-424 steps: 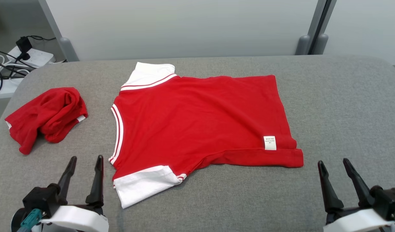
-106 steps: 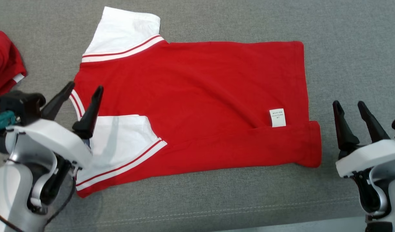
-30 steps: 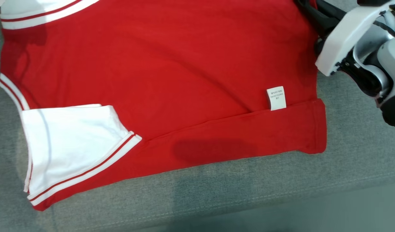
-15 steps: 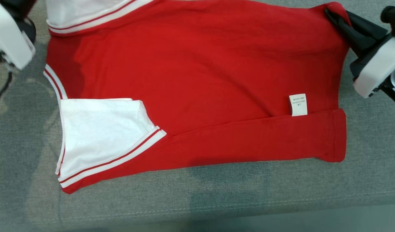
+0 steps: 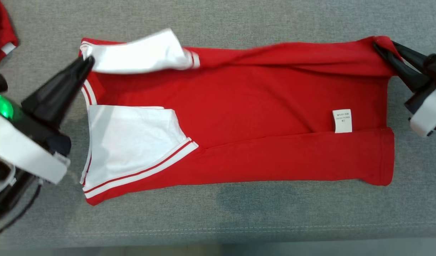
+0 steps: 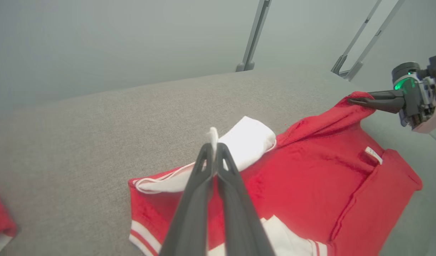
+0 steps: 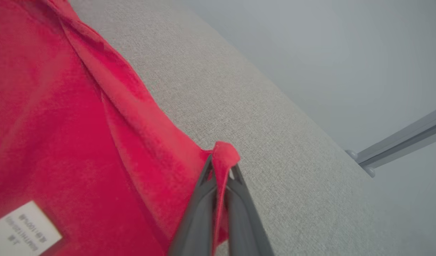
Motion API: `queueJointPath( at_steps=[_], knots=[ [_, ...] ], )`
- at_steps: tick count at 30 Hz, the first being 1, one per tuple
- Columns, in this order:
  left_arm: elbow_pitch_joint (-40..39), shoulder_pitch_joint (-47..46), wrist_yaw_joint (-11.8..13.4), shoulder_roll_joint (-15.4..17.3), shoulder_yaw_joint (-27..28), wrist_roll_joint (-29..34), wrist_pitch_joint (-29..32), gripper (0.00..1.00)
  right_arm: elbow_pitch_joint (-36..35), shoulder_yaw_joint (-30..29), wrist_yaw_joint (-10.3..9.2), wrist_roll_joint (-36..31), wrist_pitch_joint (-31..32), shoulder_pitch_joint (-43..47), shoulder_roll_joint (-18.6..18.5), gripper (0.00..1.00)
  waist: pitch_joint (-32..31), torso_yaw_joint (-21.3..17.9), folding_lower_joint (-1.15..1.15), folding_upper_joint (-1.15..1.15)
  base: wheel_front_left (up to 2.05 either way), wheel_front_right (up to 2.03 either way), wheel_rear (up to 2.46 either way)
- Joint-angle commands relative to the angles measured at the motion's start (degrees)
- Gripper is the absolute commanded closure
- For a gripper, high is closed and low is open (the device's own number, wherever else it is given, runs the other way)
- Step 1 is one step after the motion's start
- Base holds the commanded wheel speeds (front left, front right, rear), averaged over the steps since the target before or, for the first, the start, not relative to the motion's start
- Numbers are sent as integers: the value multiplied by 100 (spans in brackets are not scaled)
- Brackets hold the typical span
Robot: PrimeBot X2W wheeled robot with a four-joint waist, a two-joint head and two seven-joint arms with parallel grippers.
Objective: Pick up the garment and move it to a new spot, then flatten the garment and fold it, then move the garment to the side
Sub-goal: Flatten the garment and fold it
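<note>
The garment (image 5: pixel 239 117) is a red T-shirt with white, red-striped sleeves, lying across the grey padded table. Its near edge and near sleeve are folded inward. My left gripper (image 5: pixel 88 62) is shut on the far white sleeve's edge (image 6: pixel 213 137), lifting it off the table. At the far hem corner (image 5: pixel 379 42), my right gripper (image 5: pixel 378 46) is shut on the red cloth (image 7: pixel 223 156), which stands pinched between its fingers. The far edge is raised and curls toward me. A white care label (image 5: pixel 342 121) shows near the hem.
A second red garment (image 5: pixel 0 39) lies crumpled at the table's far left. The grey table (image 5: pixel 239 220) has bare room in front of the shirt and beyond it (image 6: pixel 96 117). A wall and metal posts (image 6: pixel 253 39) stand behind the table.
Both grippers have lifted the shirt's far edge and drawn it toward me; the far white sleeve has come up off the table. The head view has also shifted.
</note>
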Motion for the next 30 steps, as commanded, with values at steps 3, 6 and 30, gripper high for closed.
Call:
queueJointPath(
  at_steps=[3,6,30],
  knots=[
    [-359,440,208,384,317,-103,-329,100,-205,-374,22,-310,-80,629,-281,100,-65,60,0,0,0,0,0],
    [-519,848,359,407,283,-124,-574,100,-398,-717,22,-587,-89,990,-292,100,-105,102,0,0,0,0,0],
    [-844,2444,366,-310,692,-691,-1069,100,-1846,-2977,22,-2437,-94,3693,31,96,-228,224,0,0,0,0,0]
  ],
)
